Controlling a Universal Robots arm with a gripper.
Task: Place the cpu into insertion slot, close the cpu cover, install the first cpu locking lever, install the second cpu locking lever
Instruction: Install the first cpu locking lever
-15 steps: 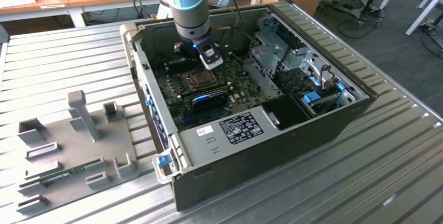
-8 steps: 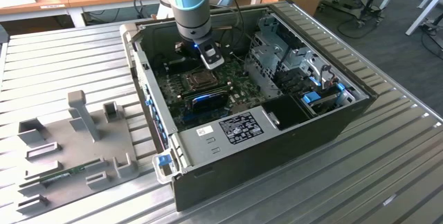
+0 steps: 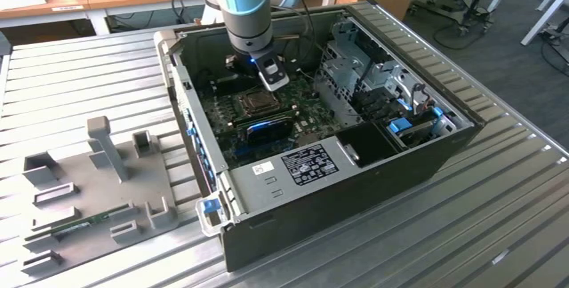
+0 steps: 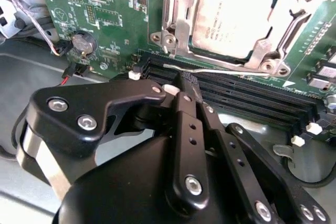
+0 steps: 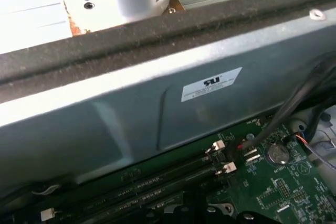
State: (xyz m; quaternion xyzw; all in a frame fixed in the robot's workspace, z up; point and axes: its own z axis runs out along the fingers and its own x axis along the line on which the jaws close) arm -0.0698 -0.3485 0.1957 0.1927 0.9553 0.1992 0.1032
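The chip [image 4: 231,22] is seen seated in the socket [image 4: 181,3] on the green board [image 4: 115,9] in the second wrist view, with the silver cover plate [image 4: 262,51] lying down over its edges and its pale face showing through the window. A thin wire lever [image 4: 210,70] is seen lying along the socket's edge, just beside the long black memory slots [image 4: 252,95].

The gripper [image 4: 181,85] is held with its black fingers [image 4: 189,129] pressed together, tips at the lever; the wire is not pinched.

In the exterior view the arm [image 3: 244,8] is reached down into the open computer case [image 3: 427,161], which is laid on a ribbed metal table [image 3: 80,75]. A grey fixture tray [image 3: 98,188] is set near the table's edge at the exterior view's left.
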